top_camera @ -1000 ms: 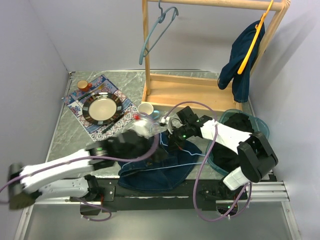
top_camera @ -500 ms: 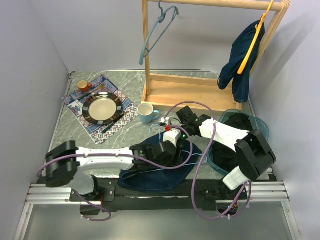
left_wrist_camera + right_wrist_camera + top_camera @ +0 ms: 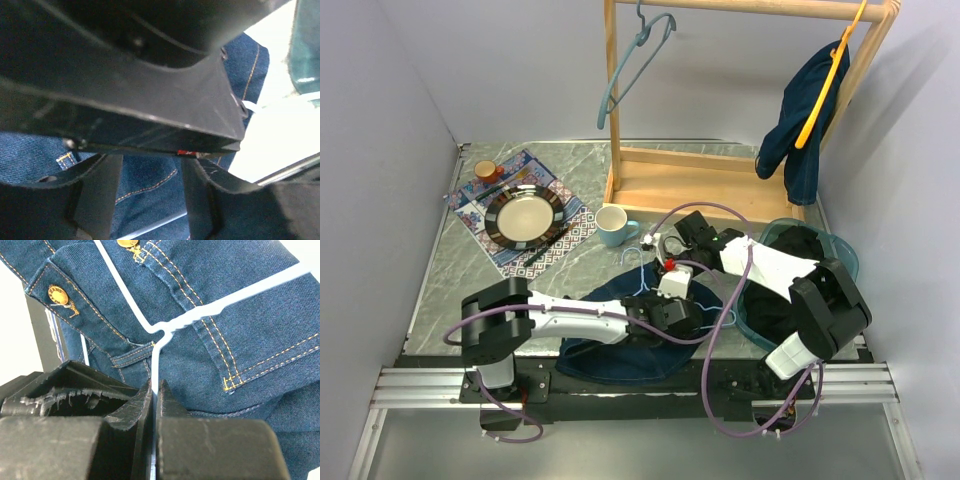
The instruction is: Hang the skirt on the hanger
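Grey bench (image 3: 460, 290) carried the skirt (image 3: 620, 362), right tool (image 3: 155, 390) clamped on the hanger (image 3: 165, 327) atop it, left tool (image 3: 150, 175) half-open over it.

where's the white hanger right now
The white hanger lies on the denim skirt, near centre of the table in the top view, hook toward the blue cup; the right gripper is shut on one shoulder arm, just beside its neck.
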Available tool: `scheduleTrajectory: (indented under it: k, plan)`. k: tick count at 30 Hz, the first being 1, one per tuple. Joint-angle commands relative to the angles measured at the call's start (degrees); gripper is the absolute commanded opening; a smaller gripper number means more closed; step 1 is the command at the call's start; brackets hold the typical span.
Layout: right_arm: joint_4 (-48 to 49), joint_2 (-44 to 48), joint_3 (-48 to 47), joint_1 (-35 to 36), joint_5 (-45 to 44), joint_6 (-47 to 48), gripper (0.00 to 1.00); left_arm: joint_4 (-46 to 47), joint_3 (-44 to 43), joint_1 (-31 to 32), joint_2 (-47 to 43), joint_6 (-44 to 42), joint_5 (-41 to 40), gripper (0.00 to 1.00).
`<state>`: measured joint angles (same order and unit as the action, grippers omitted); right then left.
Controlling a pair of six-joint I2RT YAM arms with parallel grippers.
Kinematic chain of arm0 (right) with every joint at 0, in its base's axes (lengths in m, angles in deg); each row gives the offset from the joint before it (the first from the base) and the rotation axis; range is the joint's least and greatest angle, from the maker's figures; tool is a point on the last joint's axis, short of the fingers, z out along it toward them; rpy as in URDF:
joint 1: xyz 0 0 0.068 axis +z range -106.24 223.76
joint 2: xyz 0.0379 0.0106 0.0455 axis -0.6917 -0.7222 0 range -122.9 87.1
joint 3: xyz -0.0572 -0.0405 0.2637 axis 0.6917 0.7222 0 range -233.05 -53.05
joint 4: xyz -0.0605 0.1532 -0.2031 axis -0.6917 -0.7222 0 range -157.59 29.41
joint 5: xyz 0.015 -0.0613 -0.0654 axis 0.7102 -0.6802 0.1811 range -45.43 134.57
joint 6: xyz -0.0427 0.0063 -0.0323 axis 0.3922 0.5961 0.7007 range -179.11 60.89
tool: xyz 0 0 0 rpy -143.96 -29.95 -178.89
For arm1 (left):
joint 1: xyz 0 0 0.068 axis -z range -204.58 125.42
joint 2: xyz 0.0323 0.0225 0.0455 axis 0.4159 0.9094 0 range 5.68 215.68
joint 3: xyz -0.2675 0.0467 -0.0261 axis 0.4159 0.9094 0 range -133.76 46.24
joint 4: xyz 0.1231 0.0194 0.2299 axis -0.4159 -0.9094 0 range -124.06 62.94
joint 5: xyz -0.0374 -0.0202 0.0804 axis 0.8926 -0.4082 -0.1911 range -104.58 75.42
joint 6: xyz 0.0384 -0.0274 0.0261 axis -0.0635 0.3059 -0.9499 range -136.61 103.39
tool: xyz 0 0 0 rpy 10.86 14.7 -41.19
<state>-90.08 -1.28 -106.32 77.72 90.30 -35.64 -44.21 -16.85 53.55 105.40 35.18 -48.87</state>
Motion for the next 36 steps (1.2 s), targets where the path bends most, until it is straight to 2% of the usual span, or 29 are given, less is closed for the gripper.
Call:
scheduleTrajectory:
  k: [1,2,4,5,7,14,18,19,21,22,25,28,36]
  plan:
    - [-0.6,-0.4,-2.2,-0.2,1.3,0.0,0.00,-4.3,-3.5,1.1,1.9,0.2,-4.0,0.49]
    - [-0.6,-0.3,-2.2,-0.3,1.3,0.0,0.00,-4.7,-3.9,1.3,2.1,0.1,-4.4,0.37]
    - [-0.7,-0.4,-2.2,-0.4,1.4,0.1,0.00,-5.4,-4.5,1.6,2.2,-0.9,-4.7,0.30]
    - [-0.7,-0.4,-2.1,-0.5,1.5,0.0,0.00,-5.6,-4.8,1.7,2.2,-1.2,-4.8,0.22]
    - [-0.7,-0.3,-2.0,-0.5,1.5,0.1,0.00,-5.9,-4.8,1.7,1.4,-2.2,-4.9,0.11]
    - [-0.9,-0.2,-2.0,-0.7,2.0,0.4,0.00,-5.3,-2.8,1.7,-6.6,-6.3,-4.1,0.05]
    - [-1.1,-0.1,-2.1,-0.8,2.3,0.6,0.00,-4.4,-1.2,1.7,-9.9,-6.7,0.0,0.08]
    - [-1.0,-0.1,-2.0,-0.8,2.3,0.5,0.00,-4.0,-0.8,1.8,-10.1,-6.6,1.1,0.18]
    - [-1.1,0.0,-2.1,-0.8,2.3,0.5,0.00,-3.6,-0.1,1.7,-9.6,-5.8,3.1,0.25]
    - [-1.0,-0.1,-2.1,-0.7,2.3,0.5,0.00,-3.2,0.2,1.7,-9.2,-5.6,3.3,0.33]
    - [-1.4,-0.7,-2.4,-0.7,2.2,0.2,0.00,-3.5,-0.2,1.8,-6.7,-4.1,2.0,0.47]
    - [-3.0,-2.5,-3.3,-1.1,6.3,-1.3,0.00,-4.4,-2.0,1.7,-3.2,-2.8,0.1,0.55]
    - [-2.6,-5.9,-3.8,-1.0,7.6,-4.5,0.00,-7.5,-4.1,1.7,2.3,0.2,-4.0,0.55]
